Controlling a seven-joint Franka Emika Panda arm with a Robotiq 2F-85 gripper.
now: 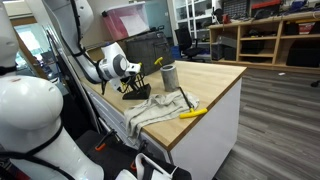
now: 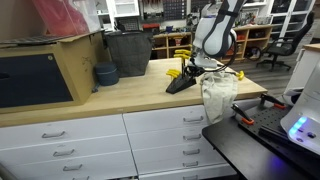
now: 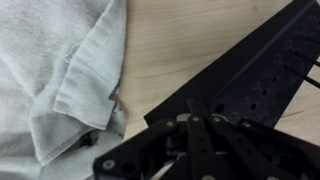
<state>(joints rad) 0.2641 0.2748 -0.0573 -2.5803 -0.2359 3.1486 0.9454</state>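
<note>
Towel (image 1: pixel 150 112) lies crumpled on the bench (image 1: pixel 215 75), one end spilling over the edge, and we see the gripper (image 1: pixel 133 88) clenched shut just beside its folded hem, low over a black perforated stand (image 3: pixel 260 70), with a yellow-handled hex key (image 1: pixel 192 113) resting on the fabric farther along.

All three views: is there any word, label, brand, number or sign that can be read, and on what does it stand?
No text can be read in any view.
The towel, the metal cup and the wooden box show no writing.
Things on the background shelves are too small and blurred to read.
</note>
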